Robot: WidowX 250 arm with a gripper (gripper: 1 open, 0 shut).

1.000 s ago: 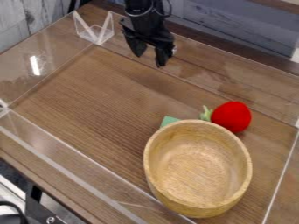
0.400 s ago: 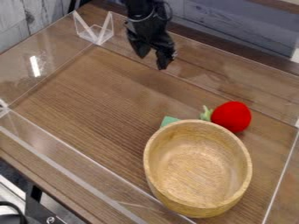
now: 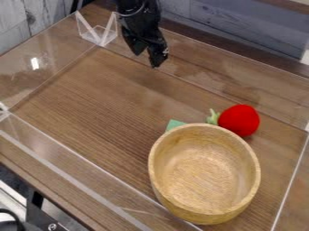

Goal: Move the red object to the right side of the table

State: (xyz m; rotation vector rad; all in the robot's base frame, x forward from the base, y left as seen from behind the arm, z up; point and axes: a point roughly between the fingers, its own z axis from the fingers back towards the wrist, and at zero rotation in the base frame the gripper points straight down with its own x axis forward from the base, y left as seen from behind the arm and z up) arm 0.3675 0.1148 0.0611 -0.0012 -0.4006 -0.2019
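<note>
The brown wood-grain table [image 3: 108, 108] fills most of the view, flat and bordered by low clear acrylic walls [image 3: 42, 54] that catch pale reflections along the left and near edges. A large, light wooden bowl [image 3: 205, 171] sits upright on the table toward the near right corner, its round hollow facing up. Just beyond the bowl's far rim, on the right part of the table, lies the small round red object [image 3: 239, 119], a soft-looking ball with a small green leaf piece at its left side; it lies just beside the bowl, though whether the two touch cannot be told. The black pincer [image 3: 152, 54] hangs at the far side of the table, well apart from the red ball, pointing steeply downward with its fingers spread apart and nothing between them.
</note>
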